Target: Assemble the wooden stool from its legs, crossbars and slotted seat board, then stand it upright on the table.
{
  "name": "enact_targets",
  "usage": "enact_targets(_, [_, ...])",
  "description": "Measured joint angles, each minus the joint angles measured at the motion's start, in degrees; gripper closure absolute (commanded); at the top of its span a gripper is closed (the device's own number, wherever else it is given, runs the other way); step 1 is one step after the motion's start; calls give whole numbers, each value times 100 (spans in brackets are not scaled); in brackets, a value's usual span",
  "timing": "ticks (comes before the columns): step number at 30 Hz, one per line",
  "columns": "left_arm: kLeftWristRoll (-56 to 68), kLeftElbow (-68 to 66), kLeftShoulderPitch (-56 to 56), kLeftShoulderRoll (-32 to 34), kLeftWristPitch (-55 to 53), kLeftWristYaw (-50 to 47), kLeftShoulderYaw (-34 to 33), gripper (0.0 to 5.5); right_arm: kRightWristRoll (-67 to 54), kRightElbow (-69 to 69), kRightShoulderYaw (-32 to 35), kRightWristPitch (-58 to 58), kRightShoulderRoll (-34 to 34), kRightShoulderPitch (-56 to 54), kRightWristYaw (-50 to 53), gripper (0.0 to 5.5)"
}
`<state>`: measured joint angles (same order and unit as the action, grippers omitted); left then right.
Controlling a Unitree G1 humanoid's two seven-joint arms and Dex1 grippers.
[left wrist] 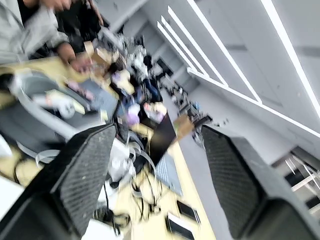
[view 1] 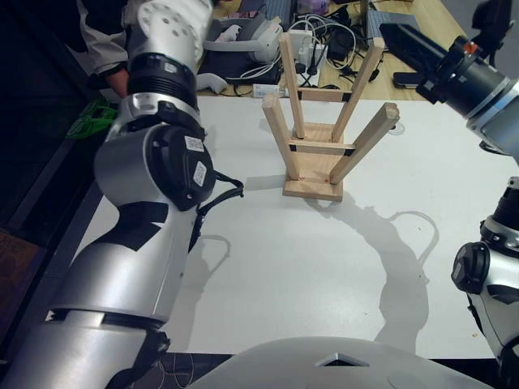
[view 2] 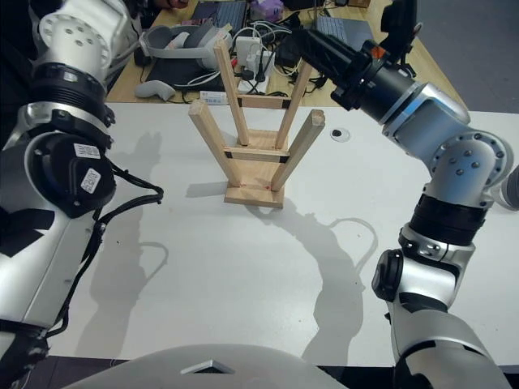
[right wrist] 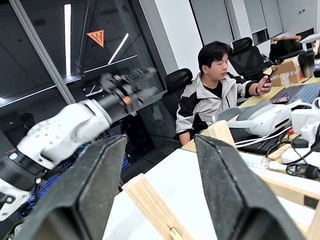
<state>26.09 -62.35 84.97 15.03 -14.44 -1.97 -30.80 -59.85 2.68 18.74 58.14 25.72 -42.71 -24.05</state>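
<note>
on the white table, toward its far side, the wooden stool is seen upside down, its seat board flat on the surface and its legs pointing up. the right gripper is held high by the far legs, fingers spread, nothing gripped. the left gripper is raised well apart, likewise spread and empty. risk is judged thus: if one leg is caught off-centre for the flip, the stool may be toppled, shoved into the cables behind, or a joint levered loose.
</note>
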Motion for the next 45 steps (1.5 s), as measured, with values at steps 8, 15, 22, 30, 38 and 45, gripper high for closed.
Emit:
enact_targets(8, [-2149, 3437, -2676, -271, 535, 40, 2418, 234, 1028, -168, -446, -744, -45, 79, 100, 296])
enact_targets(15, [-2103, 6260, -5410, -1102, -958, -756, 2360, 234, 1996, -111, -1611, -1195, 593, 647, -945, 296])
enact_targets(22, [-2051, 6615, -5500, -1172, -1362, -819, 2236, 234, 2124, -484, -1636, -1357, 426, 323, -1139, 296])
enact_targets(30, [-2040, 6615, -5451, -1307, -1465, -865, 2234, 234, 2658, -885, -1837, -1474, 511, -414, -1676, 296])
enact_targets(38, [-2105, 6218, -5045, -1276, -1465, -751, 2355, 234, 2677, 804, -2566, -1166, 979, -254, -2683, 296])
enact_targets(45, [-2163, 6066, -4927, -1240, -1363, -718, 2365, 234, 3865, 760, -3118, -1483, 1864, 998, -2673, 296])
